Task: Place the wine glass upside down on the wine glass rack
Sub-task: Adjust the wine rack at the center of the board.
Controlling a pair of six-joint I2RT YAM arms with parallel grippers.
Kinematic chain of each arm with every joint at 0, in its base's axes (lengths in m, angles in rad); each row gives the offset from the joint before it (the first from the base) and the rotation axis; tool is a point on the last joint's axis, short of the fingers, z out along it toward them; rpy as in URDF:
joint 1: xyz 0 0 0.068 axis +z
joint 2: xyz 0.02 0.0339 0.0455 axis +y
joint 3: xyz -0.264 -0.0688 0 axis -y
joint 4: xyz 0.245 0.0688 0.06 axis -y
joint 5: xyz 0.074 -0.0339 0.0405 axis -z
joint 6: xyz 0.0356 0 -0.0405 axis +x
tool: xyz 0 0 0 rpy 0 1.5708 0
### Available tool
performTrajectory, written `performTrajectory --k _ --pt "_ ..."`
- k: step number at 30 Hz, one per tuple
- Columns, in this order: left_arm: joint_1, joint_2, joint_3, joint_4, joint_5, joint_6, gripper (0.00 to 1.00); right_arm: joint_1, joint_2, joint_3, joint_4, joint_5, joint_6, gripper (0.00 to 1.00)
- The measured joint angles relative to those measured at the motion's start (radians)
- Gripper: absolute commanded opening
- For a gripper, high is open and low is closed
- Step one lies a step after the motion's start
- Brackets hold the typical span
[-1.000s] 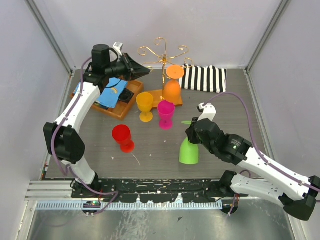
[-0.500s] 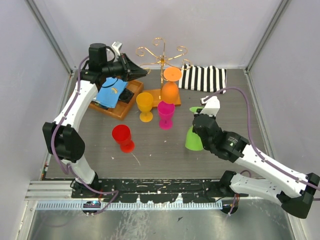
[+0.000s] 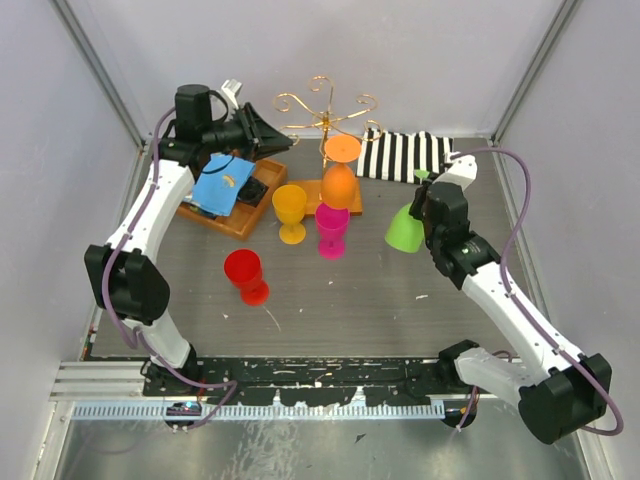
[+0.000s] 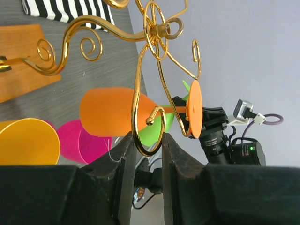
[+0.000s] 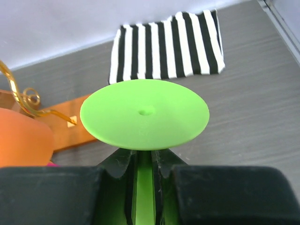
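At the far middle of the table: the wine glass rack (image 3: pixel 321 104) stands upright, gold wire scrolls on an orange-brown wooden base.
Orange glass (image 3: pixel 340 185): hangs upside down from one scroll arm, foot on top.
Left gripper (image 4: pixel 144 140): at the rack's left side, with a curled wire loop sitting between its fingers (image 4: pixel 125 161). Whether they press the wire cannot be told.
Right gripper (image 5: pixel 144 161): fingers pinching the stem just under the foot of the green wine glass (image 5: pixel 144 114).
Green wine glass: upside down and tilted, foot uppermost, bowl slanting down to the left. It is right of the rack, apart from it and near the striped cloth (image 3: pixel 405 155).
Other glasses: yellow glass (image 3: pixel 290 205) and pink glass (image 3: pixel 332 225) upright before the rack's base, red glass (image 3: pixel 244 272) nearer the arms.
Wooden tray (image 3: pixel 235 222): left of the rack, with a blue cloth on it.
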Motion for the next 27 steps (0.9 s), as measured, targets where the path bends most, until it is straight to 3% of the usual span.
performTrajectory --k 5,9,18,27 --pt "0.003 0.000 0.000 0.009 -0.017 0.005 0.46 -0.017 0.000 -0.106 0.262 -0.071 -0.083 0.01" --pt "0.006 0.006 0.000 0.018 -0.027 0.000 0.48 -0.020 0.007 -0.175 0.419 -0.110 -0.163 0.03" --pt "0.009 0.015 -0.036 0.108 -0.025 -0.041 0.53 -0.022 0.089 -0.172 0.630 -0.182 -0.283 0.01" --pt "0.013 0.004 -0.091 0.183 -0.021 -0.032 0.69 -0.077 0.208 -0.175 0.812 -0.339 -0.390 0.00"
